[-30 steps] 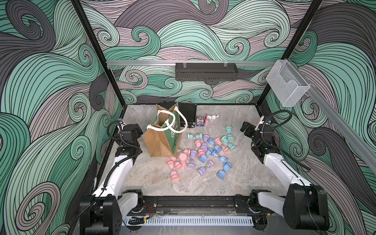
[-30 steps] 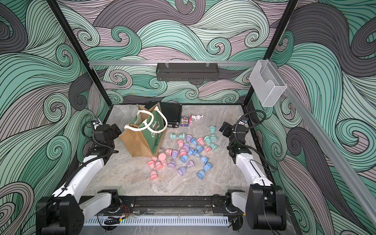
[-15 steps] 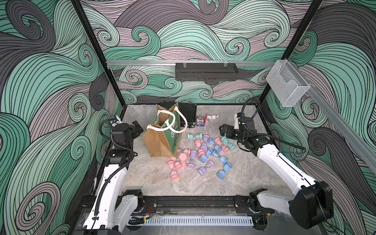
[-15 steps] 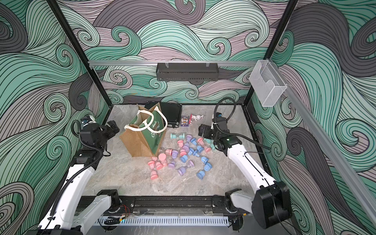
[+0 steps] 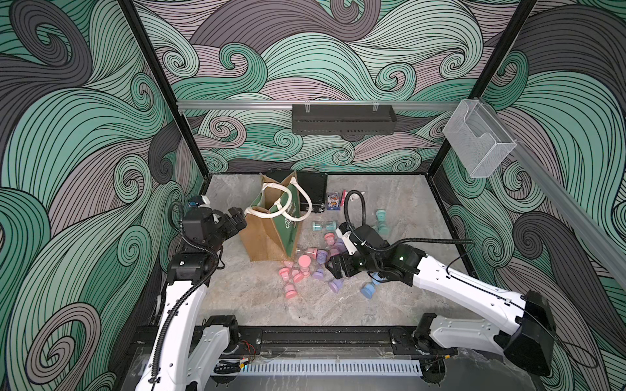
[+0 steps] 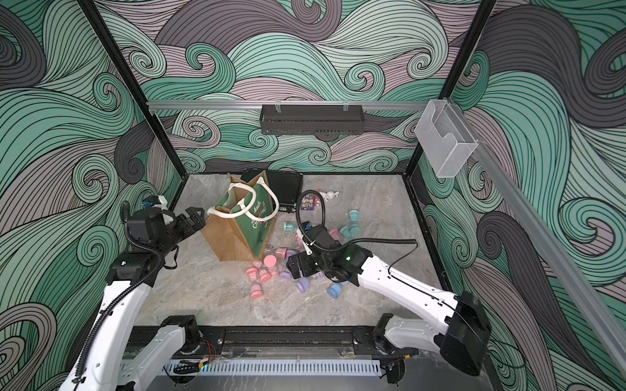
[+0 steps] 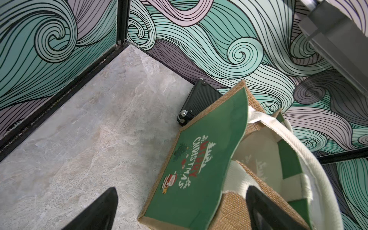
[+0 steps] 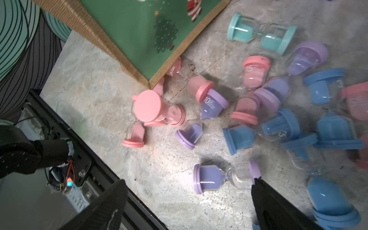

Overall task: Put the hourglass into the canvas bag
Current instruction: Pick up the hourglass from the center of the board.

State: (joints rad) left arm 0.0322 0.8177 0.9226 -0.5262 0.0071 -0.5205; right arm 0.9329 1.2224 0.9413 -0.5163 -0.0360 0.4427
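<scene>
Canvas bag (image 5: 271, 233) (image 6: 237, 233): upright toward the back left of the tabletop (image 5: 406, 210), mouth gaping, cream handles (image 7: 278, 129) arching up above the rim, green panel with its white lettering turned toward the heap
Black case (image 5: 311, 189) (image 7: 201, 99): flat on the tabletop right behind the bag, hard by the back wall
Card box (image 5: 333, 202): small, lying just beside the case
Hourglasses (image 5: 321, 256) (image 6: 281, 252): pink, purple, blue and teal, strewn from the bag's foot out to the right, and every one in sight is outside the bag, down on the tabletop
Pink hourglass (image 5: 304, 262) (image 8: 149, 108): standing on end just off the bag's near corner, while its neighbours lie on their sides
Purple hourglass (image 5: 334, 286) (image 8: 207, 181): on its side at the near edge of the heap, apart from the bag
Right hand (image 5: 333, 267) (image 8: 189, 191): well above that near edge, jaws spread wide, gripping nothing; in the wrist view the purple hourglass lies between the fingertips, one cap right up by a finger (image 8: 278, 207), but the hand is still clear above it
Left hand (image 5: 238, 218) (image 7: 180, 201): up at the bag's rim on its left side, jaws wide apart, nothing held; one finger (image 7: 264, 209) overlaps the burlap edge by a handle, the other sits over bare tabletop, and whether it touches the bag cannot be told
</scene>
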